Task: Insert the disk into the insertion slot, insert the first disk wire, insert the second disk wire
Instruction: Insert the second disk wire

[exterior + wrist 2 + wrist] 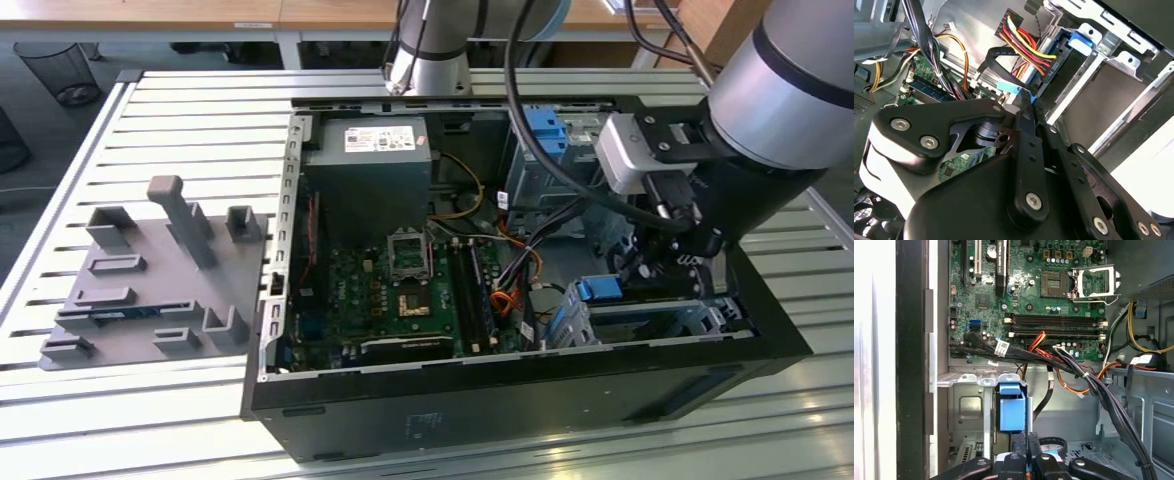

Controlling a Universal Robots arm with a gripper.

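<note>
While the arm reaches down into the open computer case (pixel 534 400) at the right of the exterior view, the gripper (pixel 1026 102) sits low by the drive cages, near the case's front wall. In the second wrist view the two fingers (pixel 1024 150) lie pressed together with almost no gap, and a small light-blue connector (pixel 1008 86) shows at their tips. It looks pinched there, though contact is partly hidden.

The disk (pixel 1079 42), in its blue carrier, appears already seated in the insertion slot (pixel 1114 60), upper right of that view. The slot's metal rails frame it on both sides. A bundle of red, yellow and black power leads (pixel 1026 42) ends in a black plug against the disk's rear edge, so one wire seems to be in place.

Judgement: the narrow grip suits a thin flat plug, held edge-on so it lines up with the disk's connector row.

In the first wrist view the blue carrier tab (pixel 1011 407) stands at lower centre, with the motherboard (pixel 1054 300) above and cable runs (pixel 1079 375) crossing between.
</note>
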